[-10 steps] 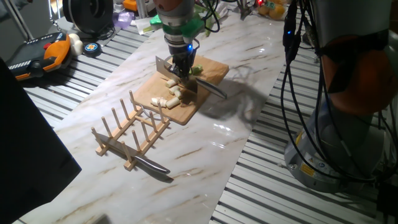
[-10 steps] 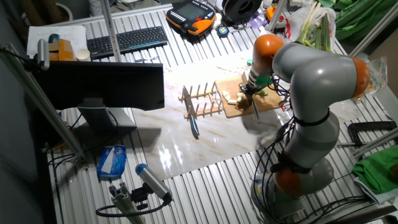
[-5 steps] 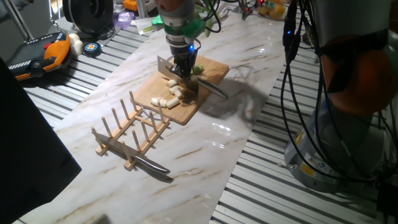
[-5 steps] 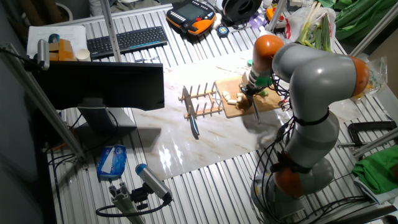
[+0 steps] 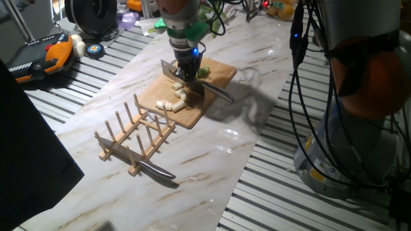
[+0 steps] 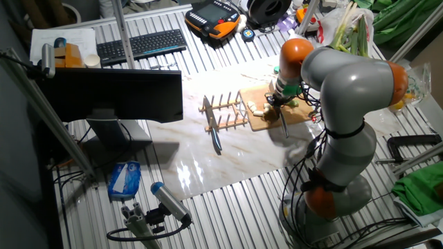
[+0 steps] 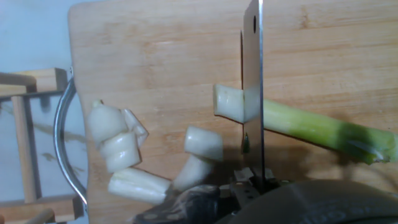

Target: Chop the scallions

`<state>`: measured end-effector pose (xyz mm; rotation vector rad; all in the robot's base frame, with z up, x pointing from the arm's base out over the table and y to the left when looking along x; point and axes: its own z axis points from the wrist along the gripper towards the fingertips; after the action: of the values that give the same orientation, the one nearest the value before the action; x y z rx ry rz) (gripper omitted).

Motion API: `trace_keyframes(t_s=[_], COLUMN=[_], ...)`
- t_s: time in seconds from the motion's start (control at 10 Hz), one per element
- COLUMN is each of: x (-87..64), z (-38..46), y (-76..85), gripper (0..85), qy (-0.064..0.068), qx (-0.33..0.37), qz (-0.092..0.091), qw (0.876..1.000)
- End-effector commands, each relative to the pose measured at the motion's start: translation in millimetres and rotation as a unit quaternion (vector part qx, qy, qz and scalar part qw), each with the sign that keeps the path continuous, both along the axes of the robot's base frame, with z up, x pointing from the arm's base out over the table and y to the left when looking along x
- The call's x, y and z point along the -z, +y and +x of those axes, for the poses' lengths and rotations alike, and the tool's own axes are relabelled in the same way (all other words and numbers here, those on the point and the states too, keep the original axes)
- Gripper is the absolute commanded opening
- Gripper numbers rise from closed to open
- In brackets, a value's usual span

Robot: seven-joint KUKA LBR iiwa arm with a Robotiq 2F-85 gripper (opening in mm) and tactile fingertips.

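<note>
A knife (image 7: 252, 93) is held by the gripper (image 5: 188, 74) above the wooden cutting board (image 7: 168, 68), its blade set across the scallions (image 7: 298, 124) stalk; whether the jaws are clamped on its handle cannot be told. The stalk lies mid-board, and cut white pieces (image 7: 127, 155) are gathered near the board's edge beside the wooden dish rack (image 5: 131, 138). A second knife (image 5: 154, 171) lies on the table by the rack.

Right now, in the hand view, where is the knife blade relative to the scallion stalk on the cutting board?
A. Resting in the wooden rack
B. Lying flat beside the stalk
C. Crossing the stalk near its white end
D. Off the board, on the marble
C: the knife blade stands across the scallion stalk near its white end, over the cutting board.
</note>
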<state>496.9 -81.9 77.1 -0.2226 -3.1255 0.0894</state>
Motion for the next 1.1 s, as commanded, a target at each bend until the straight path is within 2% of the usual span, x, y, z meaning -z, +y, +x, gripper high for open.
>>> trace_keyframes(t_s=[0.0, 0.2, 0.3, 0.4, 0.5, 0.8, 0.9, 1.0], x=[-3.6, -6.2, -6.4, -6.9, -8.0, -18.5, -26.7, -39.8], z=[2.2, 4.5, 5.9, 7.5, 9.3, 15.6, 19.1, 26.2], y=[-2.4, -2.0, 0.2, 1.6, 3.0, 5.8, 5.4, 5.8], gripper=[0.7, 1.0, 8.7, 20.0, 22.7, 24.3, 24.3, 24.3], qy=[0.001, 0.001, -0.001, -0.004, -0.004, -0.004, -0.003, 0.001], qx=[0.000, 0.000, 0.004, 0.005, 0.005, 0.007, 0.007, 0.009], qz=[0.001, 0.005, 0.006, 0.005, 0.004, 0.004, 0.001, -0.002], qw=[1.000, 1.000, 1.000, 1.000, 1.000, 1.000, 1.000, 1.000])
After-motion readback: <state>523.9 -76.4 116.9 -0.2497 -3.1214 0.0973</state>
